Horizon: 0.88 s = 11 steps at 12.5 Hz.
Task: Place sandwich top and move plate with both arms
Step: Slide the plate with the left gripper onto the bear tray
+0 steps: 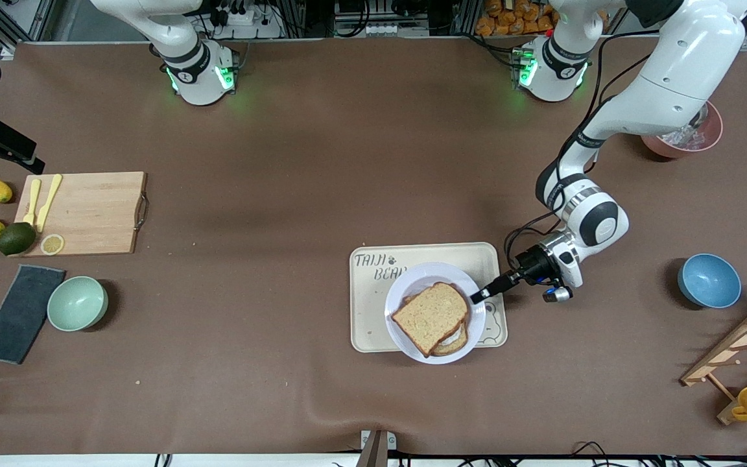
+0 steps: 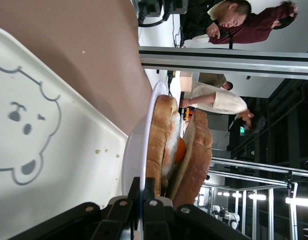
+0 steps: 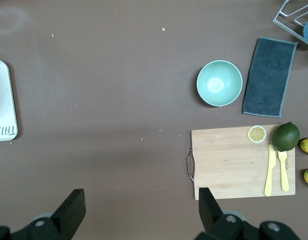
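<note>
The right tool [image 3: 139, 215], held high over bare bench [image 1: 321, 162], has its fingers spread wide; its arm is cut off in the front view. The sandwich top [image 1: 430, 316], light brown with darker crust, lies flat, corners diagonal, hiding most of the egg slice. The plate [image 1: 412, 279] is held above the tray [image 1: 364, 311]. The left tool [image 1: 481, 296] is clamped on the plate rim.

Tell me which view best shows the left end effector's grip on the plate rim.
Left wrist view: the left end effector is shut on the raised rim of the round pale lavender-white plate, edge-on. Front view shows its black fingers reaching the plate's rim, but not the contact. Right wrist view shows neither.
</note>
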{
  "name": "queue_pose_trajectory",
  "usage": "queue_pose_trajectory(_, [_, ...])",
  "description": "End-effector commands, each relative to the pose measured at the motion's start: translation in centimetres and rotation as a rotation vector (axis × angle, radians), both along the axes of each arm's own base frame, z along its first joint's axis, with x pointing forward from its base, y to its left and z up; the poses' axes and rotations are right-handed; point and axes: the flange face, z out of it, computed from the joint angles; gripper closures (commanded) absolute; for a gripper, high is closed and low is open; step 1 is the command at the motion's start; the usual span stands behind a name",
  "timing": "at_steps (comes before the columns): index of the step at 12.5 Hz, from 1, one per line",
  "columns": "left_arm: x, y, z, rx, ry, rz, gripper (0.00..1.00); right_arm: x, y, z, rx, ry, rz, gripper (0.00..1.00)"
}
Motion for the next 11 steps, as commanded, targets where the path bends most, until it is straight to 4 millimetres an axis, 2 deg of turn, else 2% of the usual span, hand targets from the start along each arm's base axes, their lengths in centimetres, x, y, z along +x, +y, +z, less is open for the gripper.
queue_pose_trajectory(1, [-0.7, 0.4, -1.5, 0.035, -0.008, -0.037, 1.00, -0.6, 0.1, 0.1, -0.026, 0.005, -0.008, 0.00])
queue_pose_trajectory(3, [-1.7, 1.0, -3.1, 0.058, -0.017, -0.044, 1.00, -0.7, 0.0, 0.0, -0.025, 0.013, -0.011, 0.00])
queue_pose_trajectory(8, [-3.3, 2.4, -4.8, 0.084, -0.008, -0.048, 1.00, -0.7, 0.0, 0.0, -0.030, 0.016, -0.013, 0.00])
queue_pose_trajectory(9, [-3.3, 2.5, -4.8, 0.091, -0.010, -0.063, 0.92, -0.8, 0.0, -0.1, -0.030, 0.024, -0.013, 0.00])
queue_pose_trajectory(10, [-3.3, 2.7, -4.8, 0.096, -0.012, -0.070, 0.44, -0.8, -0.1, -0.3, -0.029, 0.033, -0.014, 0.00])
queue_pose_trajectory(11, [-3.3, 3.2, -4.9, 0.099, -0.015, -0.065, 0.00, -0.9, 0.0, -0.2, -0.029, 0.035, -0.013, 0.00])
